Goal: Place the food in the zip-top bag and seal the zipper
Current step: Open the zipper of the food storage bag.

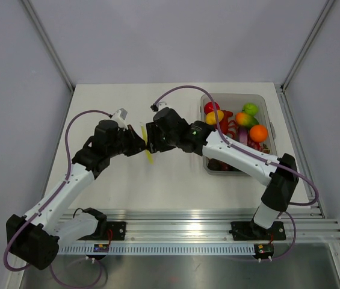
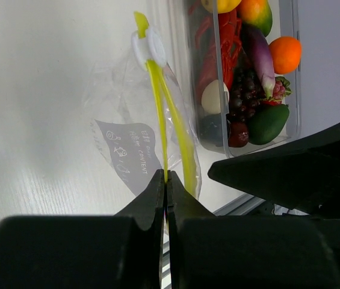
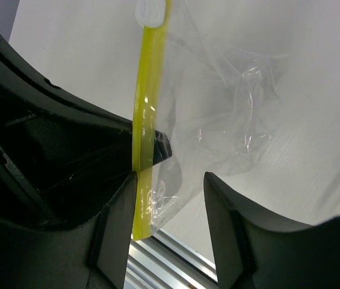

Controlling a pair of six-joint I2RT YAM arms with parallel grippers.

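While the left gripper (image 2: 165,179) pinches shut on the zipper (image 2: 157,102), holding the zip-top bag (image 2: 124,144) up between both arms, the right gripper (image 3: 170,179) stands apart around its film. Probably light, limp and slippery, so grasp the stiffer yellow strip.

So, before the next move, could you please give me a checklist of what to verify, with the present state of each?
1. Left gripper shut on the zipper: ok.
2. Right gripper open beside the zipper: ok.
3. Zipper's two strips parted: ok.
4. Slider at the zipper's far end: ok.
5. Food inside the zip-top bag: not ok, the bag looks empty; the food lies in the bin.
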